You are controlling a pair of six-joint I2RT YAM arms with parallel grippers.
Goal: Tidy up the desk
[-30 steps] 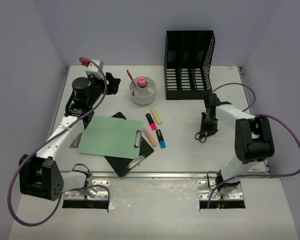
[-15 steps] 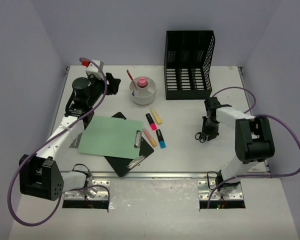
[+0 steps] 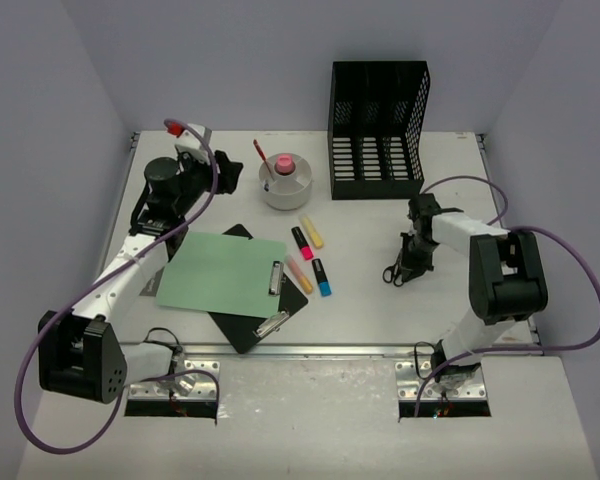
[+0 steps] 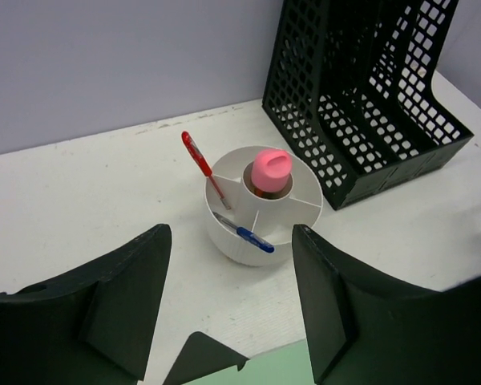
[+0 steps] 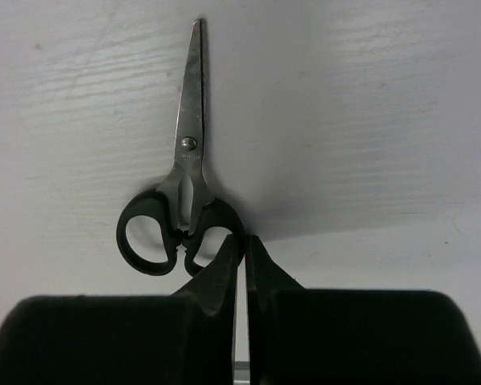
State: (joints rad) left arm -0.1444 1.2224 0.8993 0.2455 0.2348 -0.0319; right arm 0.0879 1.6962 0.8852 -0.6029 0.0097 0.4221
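Note:
The white desk [image 3: 380, 305] holds black-handled scissors [image 3: 394, 269], lying flat with the blades pointing away in the right wrist view [image 5: 188, 152]. My right gripper [image 3: 413, 252] is low over them, its jaws closed on the rim of the right handle loop [image 5: 242, 241]. My left gripper [image 3: 218, 162] hovers open and empty at the back left, facing a round white cup organizer [image 4: 264, 210] that holds a red pen [image 4: 199, 160], a blue pen [image 4: 252, 238] and a pink-capped item [image 4: 271, 167].
A black mesh file rack [image 3: 377, 120] stands at the back right. A green clipboard [image 3: 220, 272] lies over a black clipboard [image 3: 262, 326] at front left. Several highlighters [image 3: 310, 256] lie beside them. A silver rail [image 3: 310, 351] runs along the near edge.
The right gripper and the scissors have shifted slightly left and the scissors have turned a little. The left arm has barely moved.

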